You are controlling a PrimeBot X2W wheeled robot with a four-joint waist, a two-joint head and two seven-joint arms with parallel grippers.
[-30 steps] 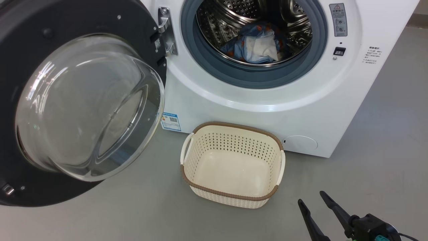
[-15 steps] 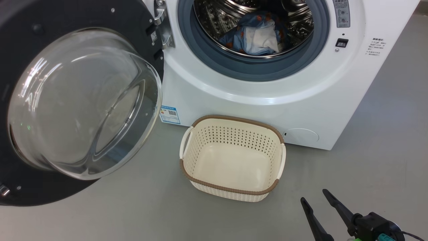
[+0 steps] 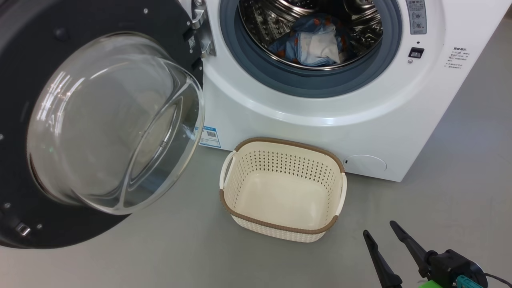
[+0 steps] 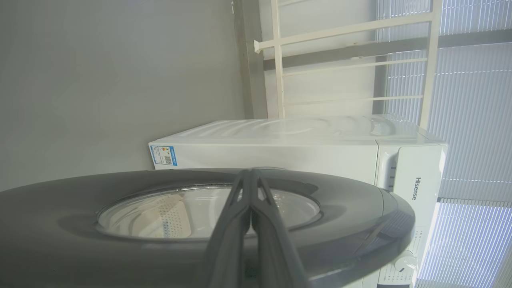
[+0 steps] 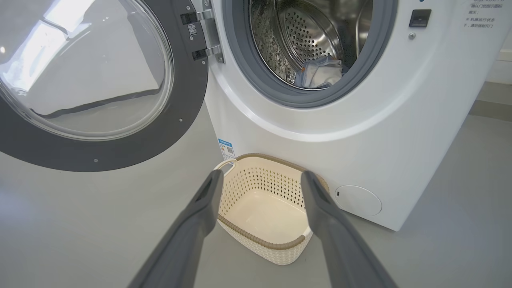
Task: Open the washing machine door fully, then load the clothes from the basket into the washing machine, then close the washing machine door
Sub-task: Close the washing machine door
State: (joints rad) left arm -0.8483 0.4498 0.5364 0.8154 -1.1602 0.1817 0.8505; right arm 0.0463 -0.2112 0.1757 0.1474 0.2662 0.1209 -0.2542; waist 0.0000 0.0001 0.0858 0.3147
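The washing machine (image 3: 320,132) stands with its door (image 3: 24,48) swung open to the left, the glass bowl facing me. The blue printed clothes (image 3: 316,44) lie inside the steel drum, also visible as clothes (image 5: 320,74) in the right wrist view. On the floor before the machine sits the basket (image 3: 280,230), with nothing in it. My right gripper (image 3: 379,229) hangs open and holds nothing, right of and nearer than the basket (image 5: 260,236). My left gripper (image 4: 250,173) is shut with nothing in it, its fingers lying over the door's outer dark rim (image 4: 60,212); contact is unclear.
Grey floor (image 3: 460,192) spreads around the basket and to the right of the machine. A blue label sticker (image 3: 210,137) sits low on the machine front. Behind the machine, the left wrist view shows a white rack (image 4: 344,32) and window blinds (image 4: 476,100).
The whole head picture has shifted a little to the right, so the camera moved. My right gripper stays open at the lower right. Clothes and basket keep their places.
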